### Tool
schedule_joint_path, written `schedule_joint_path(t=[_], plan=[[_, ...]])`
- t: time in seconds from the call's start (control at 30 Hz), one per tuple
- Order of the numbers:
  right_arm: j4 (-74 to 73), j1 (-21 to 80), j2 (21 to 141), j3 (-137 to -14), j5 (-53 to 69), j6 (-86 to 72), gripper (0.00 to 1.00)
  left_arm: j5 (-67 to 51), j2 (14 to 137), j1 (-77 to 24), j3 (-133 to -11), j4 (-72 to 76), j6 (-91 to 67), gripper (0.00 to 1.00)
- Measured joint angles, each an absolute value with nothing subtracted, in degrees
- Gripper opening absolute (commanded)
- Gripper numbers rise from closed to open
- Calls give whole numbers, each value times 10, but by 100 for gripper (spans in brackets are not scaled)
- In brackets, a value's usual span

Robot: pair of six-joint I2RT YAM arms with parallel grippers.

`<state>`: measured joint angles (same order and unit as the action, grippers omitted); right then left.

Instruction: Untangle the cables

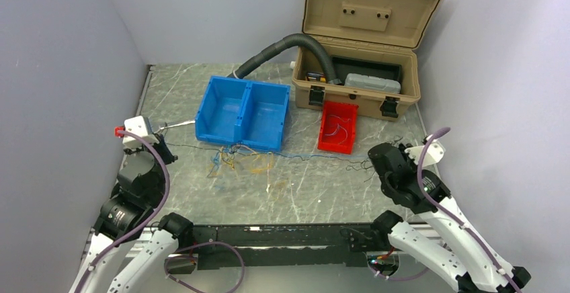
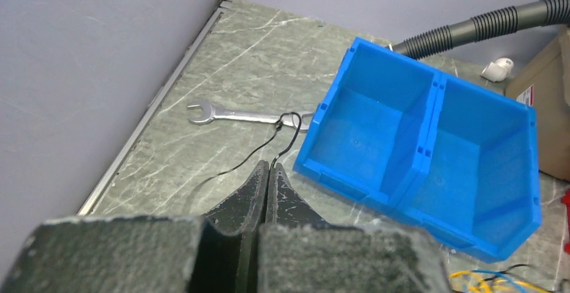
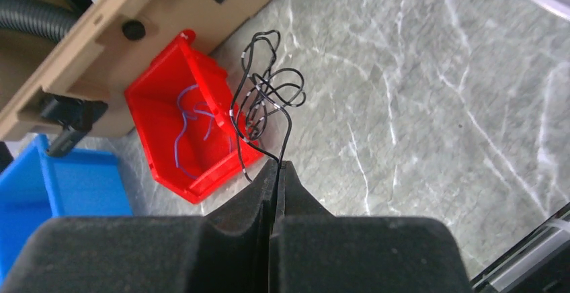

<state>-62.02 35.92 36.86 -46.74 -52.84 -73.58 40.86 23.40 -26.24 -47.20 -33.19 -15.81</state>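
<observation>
Two hands share one black wire; most sorting remains
Left hand (image 2: pixel 269 166) and right hand (image 3: pixel 277 165) each pinch shut on the black wire (image 3: pixel 284 135), seemingly one strand stretched between them. The yellow-and-blue tangle (image 1: pixel 245 162) lies unsorted on the bench before the blue bin (image 1: pixel 262 138), whose compartments are bare. The red bin (image 1: pixel 335 148) holds a few pale wires (image 3: pixel 191 121).

Bright, even, diffuse light falls from overhead, so the grey marble table (image 1: pixel 201 199) shows no hard glare, and only soft, short shadows gather under the blue bin (image 1: pixel 232 134) and the tan toolbox (image 1: pixel 368 101). The top view is sharp, though its walls splay outward toward the edges. In the wrist views the left gripper (image 2: pixel 267 165) and right gripper (image 3: pixel 277 164) loom dark, grainy and out of focus at the bottom, while the black cable (image 3: pixel 259 98) and the faintly glinting wrench (image 2: pixel 228 112) are crisp.
</observation>
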Motion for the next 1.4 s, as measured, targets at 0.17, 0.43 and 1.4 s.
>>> schedule_joint_path(t=[0.17,0.43,1.4], plan=[[-642,359,353,-508,-563,-714,0,413,236,-262,-472,-330,-158,0],[-543,359,305,-481,-484,-544,1,249,219,-260,-446,-269,-105,0],[-365,357,368,-410,-169,-406,84,-2,266,-260,-444,-234,-48,0]])
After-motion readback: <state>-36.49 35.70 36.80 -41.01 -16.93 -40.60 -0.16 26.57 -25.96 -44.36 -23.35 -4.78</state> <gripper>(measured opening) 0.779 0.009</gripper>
